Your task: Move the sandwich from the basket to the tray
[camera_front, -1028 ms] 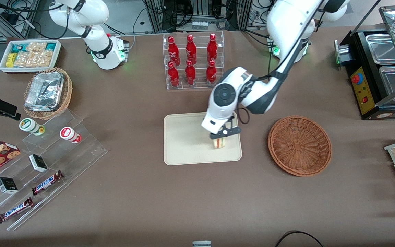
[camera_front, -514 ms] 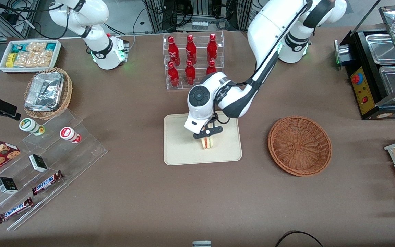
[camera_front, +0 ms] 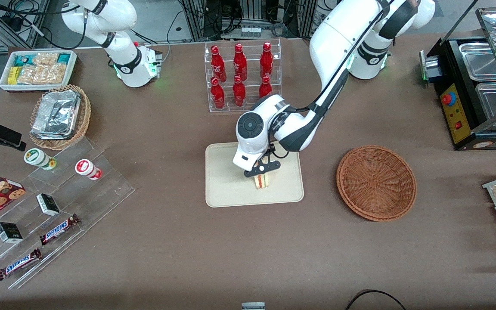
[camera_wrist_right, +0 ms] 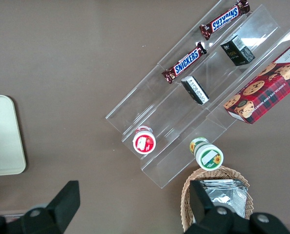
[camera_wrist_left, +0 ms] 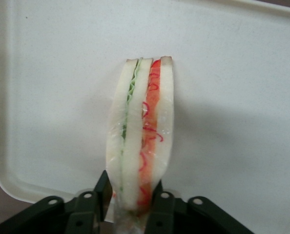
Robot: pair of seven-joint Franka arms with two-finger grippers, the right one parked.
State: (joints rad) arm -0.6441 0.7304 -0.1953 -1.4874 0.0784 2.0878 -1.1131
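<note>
Since it is a soft, light wedge of pale bread wrapped in glossy film, the sandwich (camera_wrist_left: 140, 146) looks easily crushed and slippery, so its broad bread faces suit a gentle pinch. The gripper (camera_front: 262, 171) pinches it there, fingers (camera_wrist_left: 159, 207) closed on both faces, above the smooth, low-rimmed cream tray (camera_front: 226, 189). Nearby, the woven brown basket (camera_front: 376, 182) sits empty.
</note>
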